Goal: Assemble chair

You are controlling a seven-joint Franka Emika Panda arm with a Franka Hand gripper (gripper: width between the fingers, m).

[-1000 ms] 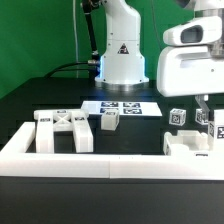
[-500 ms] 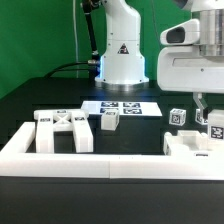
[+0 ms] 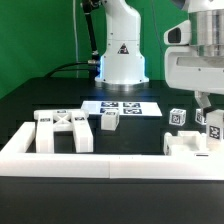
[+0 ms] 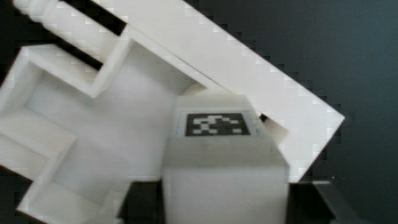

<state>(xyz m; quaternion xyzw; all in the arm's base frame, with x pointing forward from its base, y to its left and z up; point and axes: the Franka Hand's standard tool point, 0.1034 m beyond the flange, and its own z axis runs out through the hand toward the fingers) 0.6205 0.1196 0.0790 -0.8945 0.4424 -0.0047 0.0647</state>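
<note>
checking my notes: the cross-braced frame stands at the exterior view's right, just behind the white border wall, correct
No, the exterior view shows the cross-braced frame at that view's left, not its right, just behind the white border wall.

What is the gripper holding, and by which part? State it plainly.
A white tagged square post. The gripper clamps its two opposite side faces, one finger on each, close to the end away from the tag.

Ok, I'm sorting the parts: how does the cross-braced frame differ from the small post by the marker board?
The frame is wide and open, with an X brace between two uprights; the post is one small solid block. The frame stands just behind the border wall; the post stands farther back, beside the marker board. Both are white and upright.
</note>
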